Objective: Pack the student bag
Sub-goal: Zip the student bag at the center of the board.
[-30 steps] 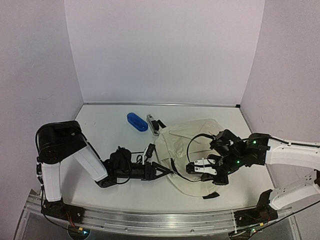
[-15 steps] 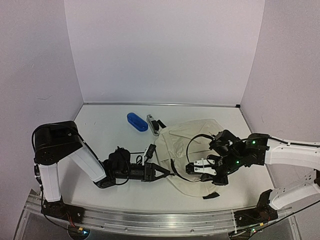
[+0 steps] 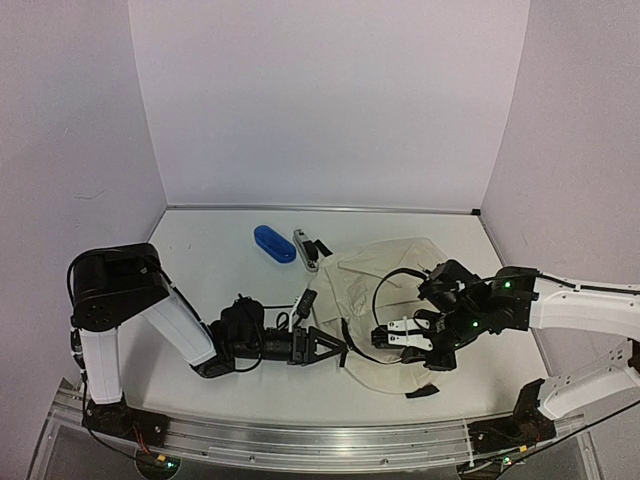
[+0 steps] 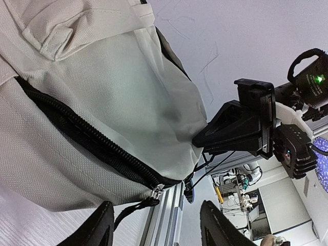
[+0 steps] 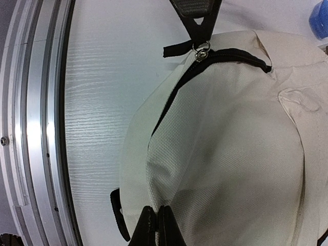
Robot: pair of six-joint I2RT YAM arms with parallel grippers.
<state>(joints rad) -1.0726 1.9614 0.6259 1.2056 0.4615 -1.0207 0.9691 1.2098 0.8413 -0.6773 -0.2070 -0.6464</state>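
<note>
The student bag (image 3: 392, 290) is a cream fabric backpack lying flat at the right-centre of the table. Its black zipper (image 4: 82, 136) runs along the near-left side. My left gripper (image 3: 340, 348) is held above the table at the bag's left edge, jaws open. The metal zipper pull (image 4: 156, 190) and its black cord tab (image 4: 134, 209) lie between the fingers (image 4: 97, 228), not gripped. My right gripper (image 3: 380, 337) is over the bag's near part, shut on a pinch of bag fabric (image 5: 169, 195). The zipper pull also shows in the right wrist view (image 5: 203, 49).
A blue oblong object (image 3: 274, 243) and a grey-white object (image 3: 305, 250) lie behind the bag's left side. A black strap tab (image 3: 422, 391) sticks out at the bag's near edge. An aluminium rail (image 3: 330, 435) runs along the table front.
My left gripper has risen a little and opened slightly. The right gripper keeps its pinch on the fabric and has not moved.
</note>
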